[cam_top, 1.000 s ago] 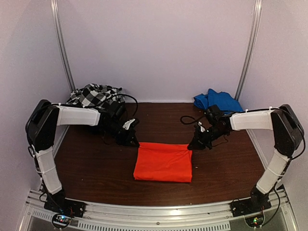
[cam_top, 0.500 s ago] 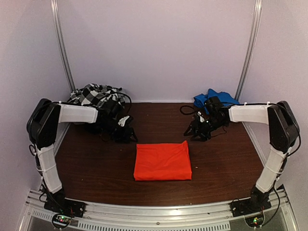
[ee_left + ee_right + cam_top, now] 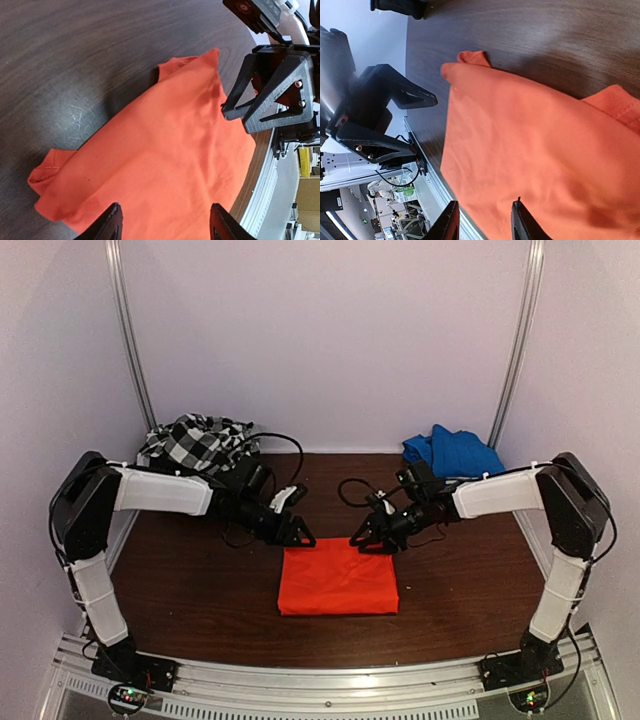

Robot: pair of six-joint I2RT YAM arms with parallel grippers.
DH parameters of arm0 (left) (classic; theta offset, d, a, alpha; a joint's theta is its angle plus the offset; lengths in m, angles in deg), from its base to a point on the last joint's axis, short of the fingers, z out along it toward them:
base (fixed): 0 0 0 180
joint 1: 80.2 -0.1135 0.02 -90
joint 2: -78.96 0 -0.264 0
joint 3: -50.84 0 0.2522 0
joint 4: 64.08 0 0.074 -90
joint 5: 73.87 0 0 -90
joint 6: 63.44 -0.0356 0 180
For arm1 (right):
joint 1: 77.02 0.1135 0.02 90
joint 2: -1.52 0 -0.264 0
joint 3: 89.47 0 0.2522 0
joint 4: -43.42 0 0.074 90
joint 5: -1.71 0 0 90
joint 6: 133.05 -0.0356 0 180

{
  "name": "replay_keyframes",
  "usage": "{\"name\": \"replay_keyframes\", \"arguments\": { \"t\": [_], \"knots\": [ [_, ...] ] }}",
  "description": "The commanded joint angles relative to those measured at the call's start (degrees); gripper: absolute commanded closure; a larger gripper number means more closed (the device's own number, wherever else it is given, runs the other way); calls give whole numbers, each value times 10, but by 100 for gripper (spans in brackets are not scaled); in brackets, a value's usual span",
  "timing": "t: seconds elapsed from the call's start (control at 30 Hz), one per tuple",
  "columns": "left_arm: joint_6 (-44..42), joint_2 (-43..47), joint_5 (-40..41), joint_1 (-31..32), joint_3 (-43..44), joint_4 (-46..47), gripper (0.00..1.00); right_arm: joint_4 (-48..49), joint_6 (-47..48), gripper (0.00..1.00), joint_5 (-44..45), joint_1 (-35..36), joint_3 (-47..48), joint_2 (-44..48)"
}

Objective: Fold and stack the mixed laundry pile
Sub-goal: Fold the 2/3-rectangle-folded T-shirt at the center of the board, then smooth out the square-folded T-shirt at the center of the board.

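**Both arms parked at the back edge of the folded orange shirt**

Top view first: the orange-red shirt [image 3: 337, 578] lies folded into a neat rectangle in the middle of the counter [image 3: 190, 590]. There's bare wood left and right of it, plus a strip between its near edge and the front rail [image 3: 330, 680]. The checked garment [image 3: 195, 443] is bunched up well behind the shirt to the left, against the back wall. A blue cloth [image 3: 452, 452] sits well behind it to the right. The left fingers [image 3: 300, 535] are at the shirt's back-left corner and the right fingers [image 3: 362, 540] at its back-right corner, close to each other.

Left wrist cam: the left fingers [image 3: 111, 224] are spread wide with nothing clamped, and the shirt's fabric fills the gap below them. Can't tell if the tips touch it. The other arm's fingers hang over the shirt's far side.

Right wrist cam: the right fingers [image 3: 450, 220] are apart too, but by a narrower gap. They're over the shirt and gripping nothing, with bare counter beyond the shirt's edge.
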Motion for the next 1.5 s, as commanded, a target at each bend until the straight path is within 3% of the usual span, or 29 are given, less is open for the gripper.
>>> {"name": "replay_keyframes", "arguments": {
  "t": [0.0,0.33,0.43,0.7,0.9,1.07,1.37,1.47],
  "knots": [
    [25,-69,-18,-5,26,60,40,124,-47,65,-25,-16,-13,-73],
    [20,-172,2,-74,82,46,40,131,-3,63,-35,-94,2,-152],
    [18,-156,-14,-90,74,52,38,102,13,60,-26,-107,11,-136],
    [2,-47,-20,-96,38,58,30,34,35,41,-14,-124,14,-4],
    [-25,-50,-5,-69,110,15,20,11,15,46,7,-123,-23,55],
    [-73,-127,58,-61,215,-59,26,-64,20,58,85,-121,-55,81],
    [-200,-263,105,-43,367,-187,25,-59,-2,56,109,-63,-110,71],
    [-220,-272,84,-38,364,-192,33,-71,6,56,134,-61,-110,56]
  ]
}}
